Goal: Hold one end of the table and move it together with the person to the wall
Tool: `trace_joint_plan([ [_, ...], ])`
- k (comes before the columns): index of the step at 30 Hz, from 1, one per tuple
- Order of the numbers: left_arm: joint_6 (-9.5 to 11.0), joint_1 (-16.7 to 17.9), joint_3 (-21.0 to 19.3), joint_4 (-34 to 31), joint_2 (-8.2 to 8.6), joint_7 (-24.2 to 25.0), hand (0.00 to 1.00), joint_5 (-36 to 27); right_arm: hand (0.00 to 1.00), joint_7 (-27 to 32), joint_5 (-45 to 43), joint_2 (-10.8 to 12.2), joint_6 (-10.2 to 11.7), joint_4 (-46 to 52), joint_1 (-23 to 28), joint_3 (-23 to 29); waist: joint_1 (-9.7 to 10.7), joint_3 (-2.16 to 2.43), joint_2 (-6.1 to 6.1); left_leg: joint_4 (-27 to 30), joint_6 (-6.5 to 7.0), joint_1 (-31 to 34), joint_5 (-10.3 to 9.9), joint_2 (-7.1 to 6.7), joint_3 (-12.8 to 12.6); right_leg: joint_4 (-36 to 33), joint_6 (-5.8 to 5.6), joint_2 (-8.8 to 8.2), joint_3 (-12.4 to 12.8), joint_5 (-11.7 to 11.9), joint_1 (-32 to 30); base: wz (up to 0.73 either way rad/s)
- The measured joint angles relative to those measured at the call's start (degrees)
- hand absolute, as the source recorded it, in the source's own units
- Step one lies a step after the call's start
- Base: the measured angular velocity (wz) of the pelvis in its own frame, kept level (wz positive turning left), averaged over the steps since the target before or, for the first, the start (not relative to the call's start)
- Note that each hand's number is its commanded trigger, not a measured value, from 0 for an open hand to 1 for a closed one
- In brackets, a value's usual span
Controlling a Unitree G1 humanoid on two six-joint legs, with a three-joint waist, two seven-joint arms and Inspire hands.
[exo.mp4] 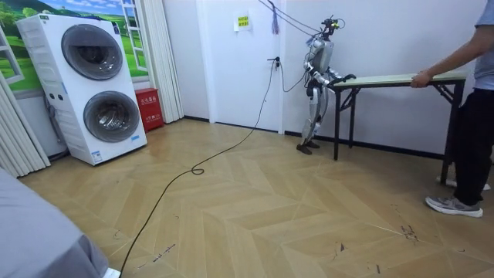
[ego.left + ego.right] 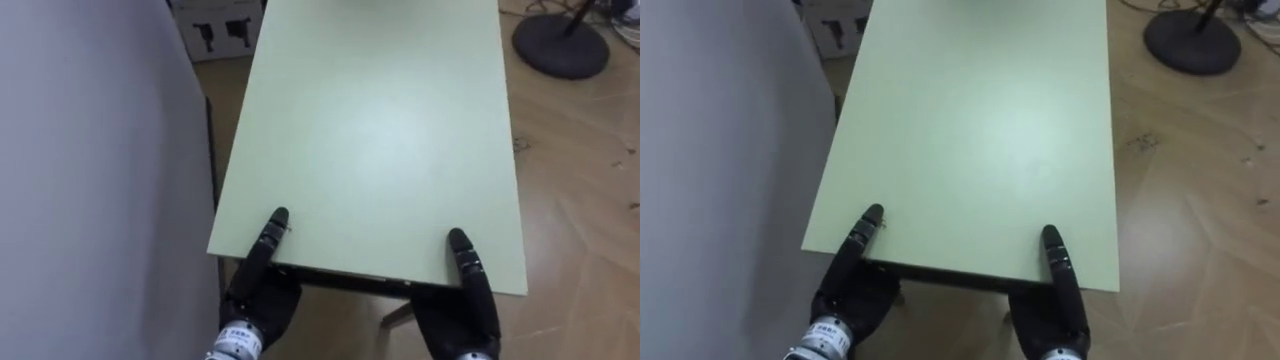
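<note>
The pale green table (image 2: 380, 120) stretches away from me over the wooden floor. My left hand (image 2: 262, 290) is at the left corner of its near edge and my right hand (image 2: 470, 300) at the right corner. Each lies partly on the top, with the rest beneath the edge. In the room view I stand at one end of the table (image 1: 394, 79), close to the white wall. A person (image 1: 471, 116) stands at the other end, with a hand (image 1: 421, 78) holding that edge.
A grey wall (image 2: 90, 180) runs close along the table's left side. A cardboard box (image 2: 220, 28) sits beyond the far left corner and a round black stand base (image 2: 560, 45) on the floor at the far right. Stacked washing machines (image 1: 96, 89) stand across the room.
</note>
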State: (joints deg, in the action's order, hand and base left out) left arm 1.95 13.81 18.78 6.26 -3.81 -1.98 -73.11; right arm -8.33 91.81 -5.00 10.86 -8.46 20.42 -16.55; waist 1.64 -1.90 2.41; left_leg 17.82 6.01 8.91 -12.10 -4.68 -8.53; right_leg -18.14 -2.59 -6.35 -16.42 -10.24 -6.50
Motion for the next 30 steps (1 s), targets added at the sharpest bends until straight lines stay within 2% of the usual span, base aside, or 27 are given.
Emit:
trace_joint_plan([
  [1, -0.1, 0.0, -0.3, 0.0, 0.14, 0.2, 1.0, 0.2, 1.0, 0.1, 0.0, 0.1, -0.4, -0.1, -0.2, 0.1, -0.3, 0.0, 0.0, -0.8, -1.19, 0.4, 0.2, 0.01, -0.7, 1.6, -0.07, -0.32, -0.6, 0.4, 0.9, 0.26],
  [2, -0.3, 0.0, -0.7, 0.0, 0.13, 0.3, 1.0, 0.6, 1.0, 0.1, 0.0, 0.1, -0.4, -0.1, -0.4, 0.1, -0.3, -0.02, 0.0, -1.0, -1.69, 0.6, 0.1, 0.3, -1.8, 2.1, -0.04, -0.53, -1.4, 0.5, 1.4, 0.57],
  [3, -0.5, 0.0, -0.9, 0.0, 0.42, 0.3, 1.0, 0.8, 1.0, 0.1, 0.0, 0.1, -0.5, -0.1, -0.4, 0.3, 0.2, -0.02, 0.0, -1.2, -2.88, 0.6, 0.0, 1.35, -5.8, 2.8, 0.08, -0.57, -3.2, 0.5, 2.3, 0.64],
  [5, -1.0, 0.0, -0.9, 0.0, 0.41, 0.3, 1.0, 0.8, 1.0, 0.1, 0.0, 0.1, -1.0, -0.2, -0.3, 0.9, 1.1, -0.02, 0.01, -1.2, -3.02, 0.6, -0.1, 2.51, -9.6, 3.2, 0.16, -0.35, -4.1, 0.4, 3.2, 0.79],
  [9, -0.8, 0.8, -0.7, 0.0, 0.96, 0.2, 1.0, 0.7, 1.0, 1.0, -0.4, -0.4, -2.6, -0.2, -0.9, 1.5, -1.4, -0.03, 0.04, 0.4, -2.56, 1.4, 0.1, 2.9, -9.2, 0.2, 0.08, -0.09, -0.8, -0.4, 1.2, 0.13],
  [11, -0.6, 1.3, -0.8, 0.1, 1.12, 0.1, 1.0, 0.6, 1.0, 1.6, -0.7, -0.7, -3.0, -0.2, -0.9, 1.5, -2.2, -0.03, 0.05, 0.9, -1.14, 1.4, 0.4, 2.92, -8.9, -1.3, 0.07, -0.26, -0.9, -0.8, 0.5, 0.05],
  [13, -0.4, 1.7, -1.4, 0.3, 1.34, 0.1, 1.0, 0.6, 1.0, 2.3, -1.7, -0.6, -3.4, -0.2, -1.2, 1.5, -2.2, -0.03, 0.12, 1.3, 1.44, 1.4, -0.3, 2.91, -7.7, -4.1, -0.01, -0.52, -1.0, -2.1, -0.1, 0.13],
  [15, 0.2, 1.7, -1.2, 0.6, 1.75, 0.0, 1.0, 0.7, 1.0, 2.7, -2.1, -0.1, -3.4, -0.2, -1.2, 1.5, -2.1, -0.02, 0.18, 1.8, 2.65, 1.4, -1.1, 2.86, -5.5, -6.4, -0.46, -0.64, -0.4, -3.5, -1.7, 0.18],
  [17, 0.6, 1.7, -1.2, 0.8, 1.94, -0.1, 1.0, 0.7, 1.0, 2.8, -2.6, 0.0, -3.4, 0.0, -1.4, 1.5, -2.1, -0.06, 0.26, 1.8, 2.68, 1.4, -1.2, 2.64, -5.3, -4.4, -0.34, -0.75, 1.6, -3.3, -3.9, 0.14],
  [18, 0.6, 1.7, -1.2, 1.0, 2.08, -0.1, 1.0, 0.7, 1.0, 2.9, -2.8, -0.1, -3.3, 0.2, -1.4, 1.5, -2.0, 0.0, 0.32, 1.8, 2.6, 1.3, -1.3, 2.21, -5.1, -3.9, 0.27, -1.2, 2.3, -1.1, -5.6, 0.21],
  [19, 0.6, 1.7, -1.2, 1.6, 2.63, -0.2, 1.0, 0.7, 1.0, 3.2, -2.8, -0.3, -3.3, 0.2, -1.3, 1.5, -1.8, 0.05, 0.57, 1.6, 2.46, 0.8, -1.4, 2.22, -5.4, -4.9, 0.54, -1.45, 2.2, -0.8, -5.8, 0.15],
  [23, 0.6, 1.7, -1.8, 2.4, 3.39, 0.0, 1.0, 0.7, 1.0, 3.5, -3.3, -0.8, -3.4, 0.1, -1.7, 1.6, -2.2, 0.19, 1.2, 1.1, 2.33, 0.4, -1.4, 2.4, -6.1, -5.6, 0.75, -1.33, 2.2, -0.7, -5.4, -0.02],
  [29, 0.3, 1.7, -2.3, 4.6, 3.38, 1.3, 1.0, 0.7, 1.0, 3.5, -4.4, 0.2, -4.3, -0.8, -1.1, 2.2, -1.9, 0.28, 1.21, 0.3, 2.47, -1.4, -1.5, 2.12, -6.9, -5.7, 0.57, -1.43, 3.0, -0.7, -4.3, -0.06],
  [30, 0.2, 1.8, -2.5, 5.2, 3.38, 1.6, 1.0, 0.8, 1.0, 3.5, -4.7, 0.4, -4.5, -1.3, -1.0, 2.2, -1.8, 0.44, 1.14, -0.2, 2.47, -2.0, -1.5, 2.04, -7.1, -5.6, 0.52, -1.45, 3.3, -0.6, -4.0, -0.08],
])
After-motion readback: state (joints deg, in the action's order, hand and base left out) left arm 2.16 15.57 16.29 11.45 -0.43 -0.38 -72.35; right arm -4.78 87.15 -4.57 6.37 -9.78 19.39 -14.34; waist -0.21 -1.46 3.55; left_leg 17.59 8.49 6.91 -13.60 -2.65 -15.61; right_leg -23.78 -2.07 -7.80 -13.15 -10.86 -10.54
